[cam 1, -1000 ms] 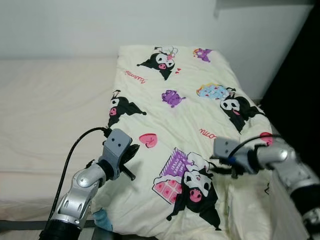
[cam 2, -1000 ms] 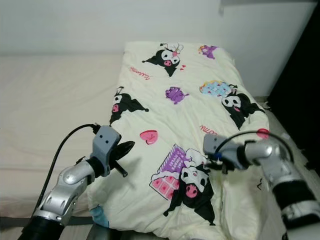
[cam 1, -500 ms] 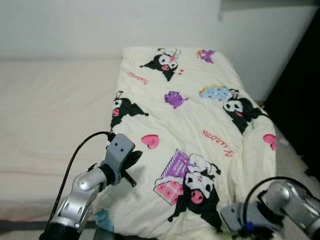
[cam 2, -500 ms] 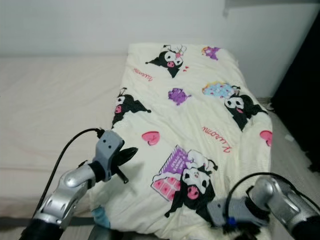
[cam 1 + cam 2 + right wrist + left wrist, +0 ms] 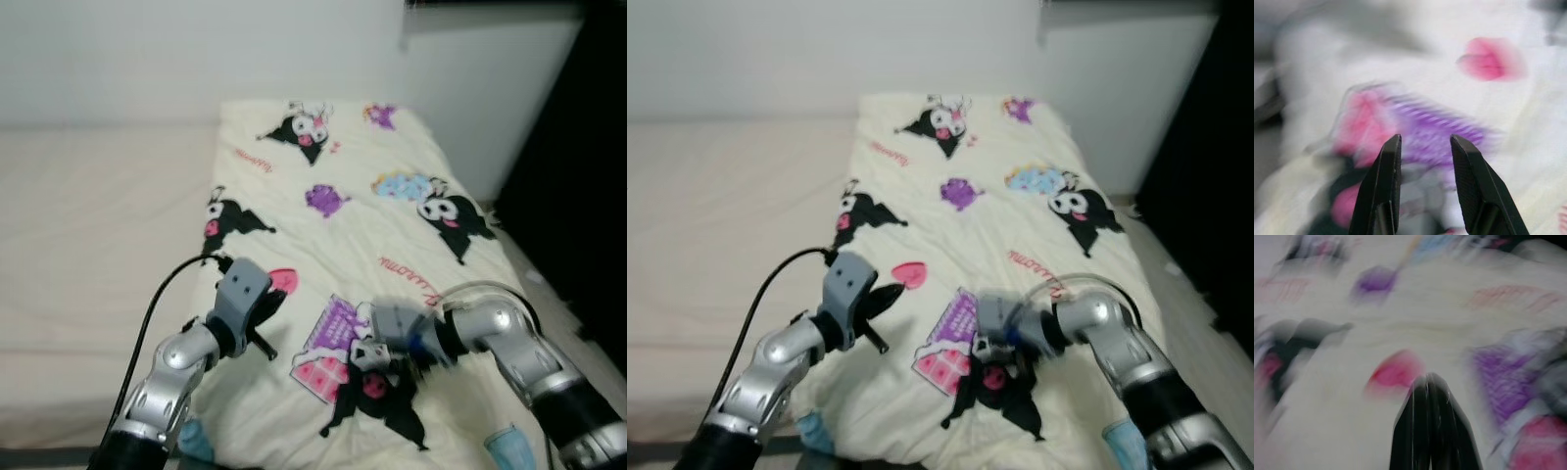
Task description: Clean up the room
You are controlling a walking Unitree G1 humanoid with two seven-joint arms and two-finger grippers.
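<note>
**Q:** Where is the blanket you are tidying?

**A:** The cream cartoon-print blanket (image 5: 343, 235) lies spread along the bed (image 5: 88, 225), running from just below me up toward 12 o'clock, where it ends by the white wall (image 5: 196, 49). It covers the bed's right half; the bare cream mattress stretches off toward 9 o'clock. The near edge hangs over the foot of the bed.

**Q:** And your left pincer?

**A:** My left pincer (image 5: 271, 308) hovers at about 7 o'clock above the blanket, near its left edge. Its two black fingers (image 5: 1432, 431) are pressed together, tips pointing at a pink heart (image 5: 1396, 372) printed on the cloth, just short of it. No fabric is caught between them. A black cable (image 5: 157, 304) loops up from that wrist.

**Q:** Your right pincer?

**A:** My right pincer (image 5: 1422, 147) is at about 5 o'clock, low over the blanket, reaching in from the right toward the purple-and-pink chocolate bar print (image 5: 328, 343) and the black cartoon figure (image 5: 377, 401). Its fingers stand spread, with the print showing in the gap between them and nothing held. The head views blur it.

**Q:** Anything else nearby?

**A:** A bit of light blue (image 5: 509, 446) shows at the lower right, beside my right arm.
</note>
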